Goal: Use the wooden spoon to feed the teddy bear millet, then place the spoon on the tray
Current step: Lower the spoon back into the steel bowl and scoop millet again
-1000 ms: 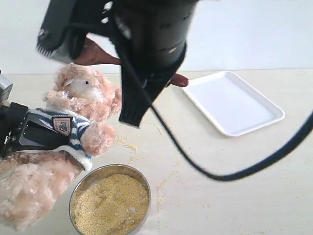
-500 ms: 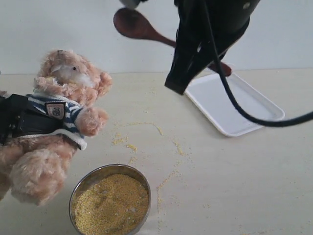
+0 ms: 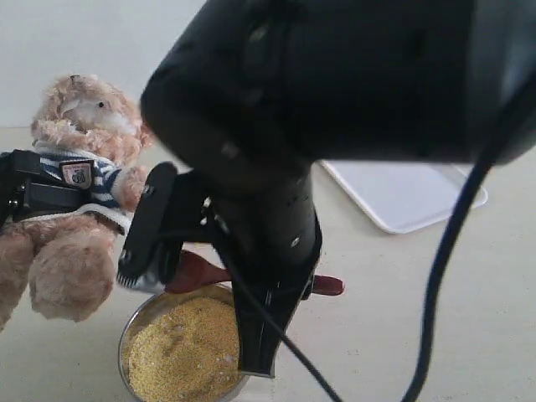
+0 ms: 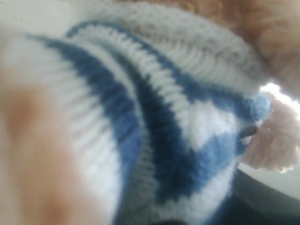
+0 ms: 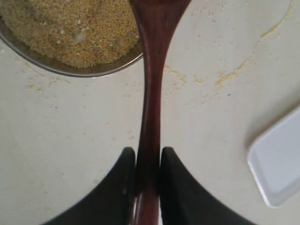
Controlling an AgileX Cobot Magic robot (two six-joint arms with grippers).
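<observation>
Jaws of the right gripper (image 5: 147, 157) pinched the spoon (image 5: 151, 93) by its handle, its scoop over the rim of the bowl (image 5: 70, 70) of millet (image 5: 70, 28). The left gripper (image 3: 50, 197) clasped the bear (image 3: 84, 126) round its striped middle.

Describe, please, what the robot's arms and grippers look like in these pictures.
Both are black. The right arm is a bulky, rounded housing with a thick black cable looping beside it. The right gripper has two straight, matte fingers with blunt ends. The left gripper looks black and blocky; no markings are legible.
</observation>
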